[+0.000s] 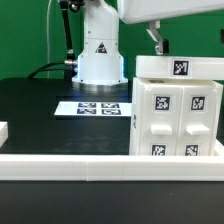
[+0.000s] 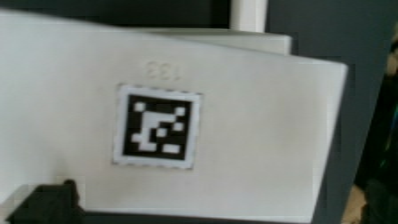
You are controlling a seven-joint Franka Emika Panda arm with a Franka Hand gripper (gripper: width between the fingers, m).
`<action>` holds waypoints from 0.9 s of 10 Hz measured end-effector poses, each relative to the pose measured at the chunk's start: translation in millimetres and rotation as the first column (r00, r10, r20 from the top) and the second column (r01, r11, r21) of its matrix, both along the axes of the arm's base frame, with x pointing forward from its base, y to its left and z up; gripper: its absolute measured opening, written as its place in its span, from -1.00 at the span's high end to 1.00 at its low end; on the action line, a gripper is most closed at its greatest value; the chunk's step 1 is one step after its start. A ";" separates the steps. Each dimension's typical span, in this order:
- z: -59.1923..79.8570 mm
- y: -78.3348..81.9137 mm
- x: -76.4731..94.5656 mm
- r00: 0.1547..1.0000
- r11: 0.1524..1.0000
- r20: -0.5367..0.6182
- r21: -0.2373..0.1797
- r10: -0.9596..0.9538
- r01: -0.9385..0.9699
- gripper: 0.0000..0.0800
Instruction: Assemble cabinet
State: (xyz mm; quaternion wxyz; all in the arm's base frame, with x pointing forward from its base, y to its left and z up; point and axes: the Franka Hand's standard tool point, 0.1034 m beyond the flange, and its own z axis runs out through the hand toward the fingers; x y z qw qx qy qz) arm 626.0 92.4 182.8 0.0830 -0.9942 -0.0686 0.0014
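The cabinet (image 1: 178,125) is a large white box standing at the exterior view's right, its front showing several panels with square black-and-white tags. A white top panel (image 1: 180,68) with one tag lies on it. My gripper (image 1: 157,44) hangs just above that top panel. In the wrist view the tagged white panel (image 2: 178,110) fills most of the picture. One dark fingertip (image 2: 43,204) shows at its corner and the other is out of frame. The jaws stand wide apart, holding nothing.
The marker board (image 1: 98,107) lies on the black table in front of the robot base (image 1: 98,55). A long low white border rail (image 1: 100,166) runs along the near edge. A small white piece (image 1: 3,130) sits at the exterior view's left edge.
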 end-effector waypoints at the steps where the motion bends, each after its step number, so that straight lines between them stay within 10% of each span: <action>1: -0.1 -1.4 0.1 0.994 0.995 0.017 -0.001 0.103 -0.103 -0.99; 9: -3.9 -14.7 0.6 0.568 0.572 0.067 -0.123 0.820 -0.811 -0.99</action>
